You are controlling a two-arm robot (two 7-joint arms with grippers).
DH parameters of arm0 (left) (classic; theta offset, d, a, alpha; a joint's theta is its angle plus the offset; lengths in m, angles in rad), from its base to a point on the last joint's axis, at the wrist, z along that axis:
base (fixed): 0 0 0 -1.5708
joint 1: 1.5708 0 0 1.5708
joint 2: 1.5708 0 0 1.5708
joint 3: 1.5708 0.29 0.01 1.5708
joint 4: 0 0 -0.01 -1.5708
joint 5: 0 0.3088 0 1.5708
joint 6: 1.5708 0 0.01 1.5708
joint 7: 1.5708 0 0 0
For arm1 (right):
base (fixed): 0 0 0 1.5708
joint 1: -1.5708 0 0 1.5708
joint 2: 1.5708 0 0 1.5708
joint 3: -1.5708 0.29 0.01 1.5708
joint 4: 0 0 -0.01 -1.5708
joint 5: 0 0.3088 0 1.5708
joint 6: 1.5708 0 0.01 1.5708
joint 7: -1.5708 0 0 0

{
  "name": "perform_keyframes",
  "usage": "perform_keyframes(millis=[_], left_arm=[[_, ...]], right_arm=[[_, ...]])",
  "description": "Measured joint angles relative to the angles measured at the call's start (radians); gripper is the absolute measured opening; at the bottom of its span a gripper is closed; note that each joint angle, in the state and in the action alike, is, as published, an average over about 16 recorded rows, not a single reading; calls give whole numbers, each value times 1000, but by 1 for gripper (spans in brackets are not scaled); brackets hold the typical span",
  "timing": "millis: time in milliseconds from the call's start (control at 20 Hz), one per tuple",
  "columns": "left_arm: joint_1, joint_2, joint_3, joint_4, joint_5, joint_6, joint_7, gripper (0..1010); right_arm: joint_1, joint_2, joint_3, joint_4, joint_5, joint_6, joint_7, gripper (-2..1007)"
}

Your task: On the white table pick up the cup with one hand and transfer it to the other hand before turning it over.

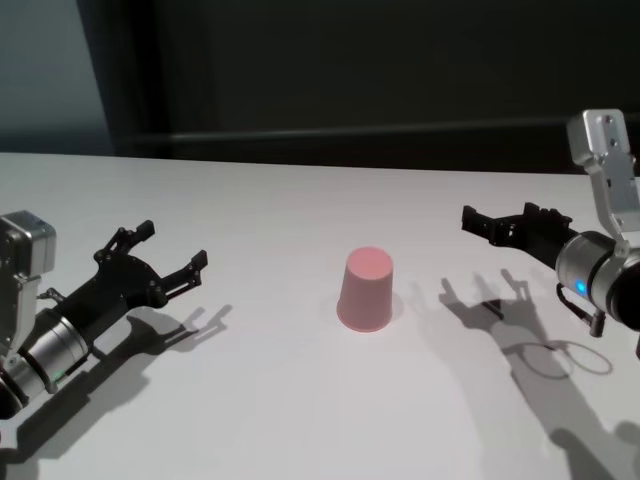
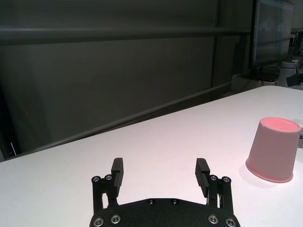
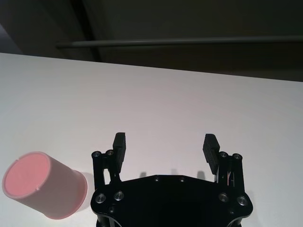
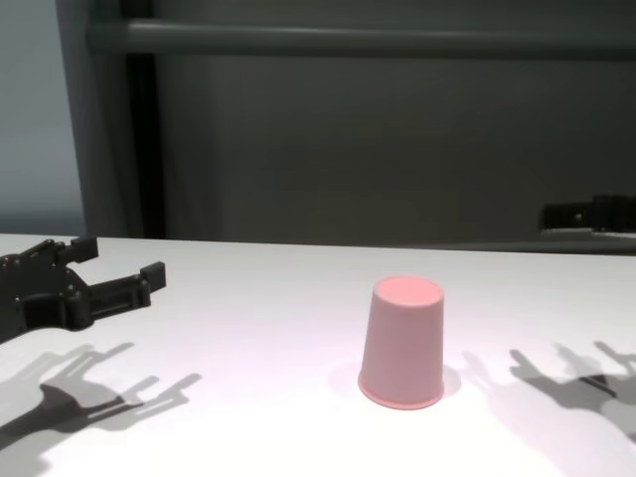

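Note:
The pink cup (image 1: pixel 366 290) stands upside down, rim down, on the white table (image 1: pixel 270 210) near its middle. It also shows in the chest view (image 4: pixel 402 342), the left wrist view (image 2: pixel 274 149) and the right wrist view (image 3: pixel 42 191). My left gripper (image 1: pixel 172 246) is open and empty, low over the table well to the cup's left; it shows in the left wrist view (image 2: pixel 161 173) and chest view (image 4: pixel 119 258). My right gripper (image 1: pixel 478 222) is open and empty, raised to the cup's right; it shows in the right wrist view (image 3: pixel 165 146).
A dark wall with a horizontal rail (image 1: pixel 350 132) runs behind the table's far edge. A monitor (image 2: pixel 277 30) stands beyond the table in the left wrist view. Bare tabletop lies around the cup on all sides.

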Motion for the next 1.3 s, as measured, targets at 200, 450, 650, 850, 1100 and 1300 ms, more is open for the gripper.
perform_keyframes(millis=[200, 450, 650, 850, 1100, 1300], left_arm=[[0, 0, 0, 0, 0, 0, 0, 1001], [0, 0, 0, 0, 0, 0, 0, 1001], [0, 0, 0, 0, 0, 0, 0, 1001], [0, 0, 0, 0, 0, 0, 0, 1001], [0, 0, 0, 0, 0, 0, 0, 1001], [0, 0, 0, 0, 0, 0, 0, 1001]], right_arm=[[-27, 1, 13, 6, 2, -3, 1, 1002], [-41, -1, 18, 15, 4, -5, 5, 1002], [-43, -3, 17, 18, 4, -5, 7, 1003], [-40, -3, 16, 18, 4, -5, 7, 1003], [-38, -3, 15, 17, 4, -4, 7, 1003], [-36, -3, 14, 17, 4, -4, 6, 1002]])
